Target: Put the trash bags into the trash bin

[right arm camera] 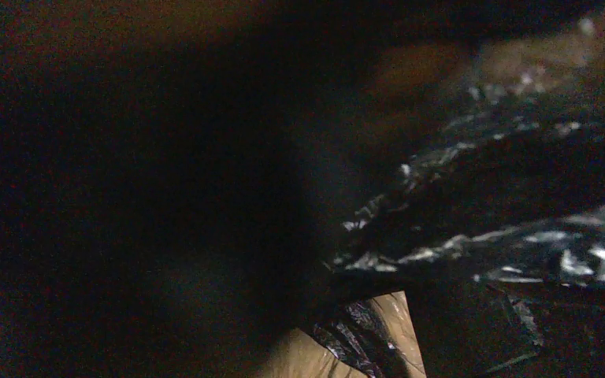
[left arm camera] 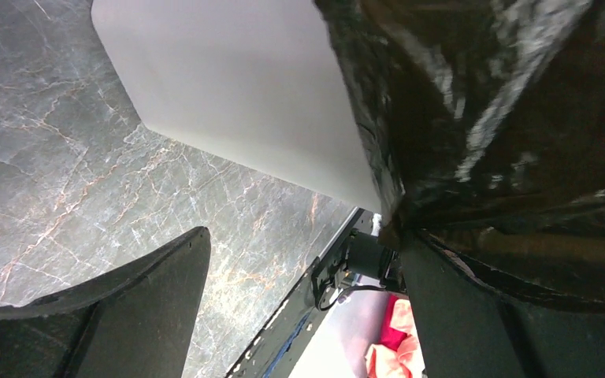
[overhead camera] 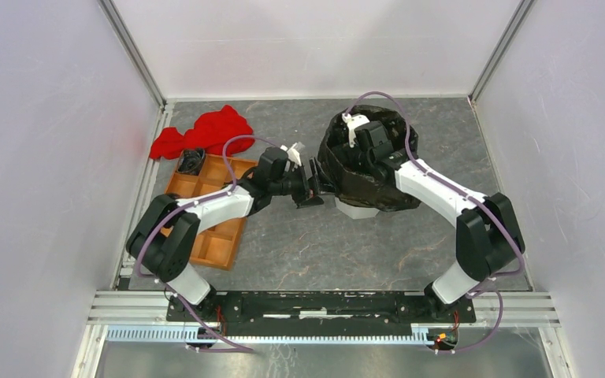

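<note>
The black trash bag (overhead camera: 362, 169) is draped over the white trash bin (overhead camera: 357, 209), with only the bin's base showing below the film. My left gripper (overhead camera: 313, 186) is open at the bag's left edge. In the left wrist view its jaws (left arm camera: 306, 236) stand wide apart, the right finger (left arm camera: 457, 315) lies against the bag (left arm camera: 504, 118), and the bin's wall (left arm camera: 228, 87) is just ahead. My right gripper (overhead camera: 367, 151) reaches down into the bag from above, fingertips hidden. The right wrist view is dark and shows only crumpled film (right arm camera: 504, 236).
A red cloth (overhead camera: 205, 130) lies at the back left. An orange compartment tray (overhead camera: 214, 211) sits on the left beside the left arm, with a small black object (overhead camera: 191, 161) at its far end. White enclosure walls stand on three sides.
</note>
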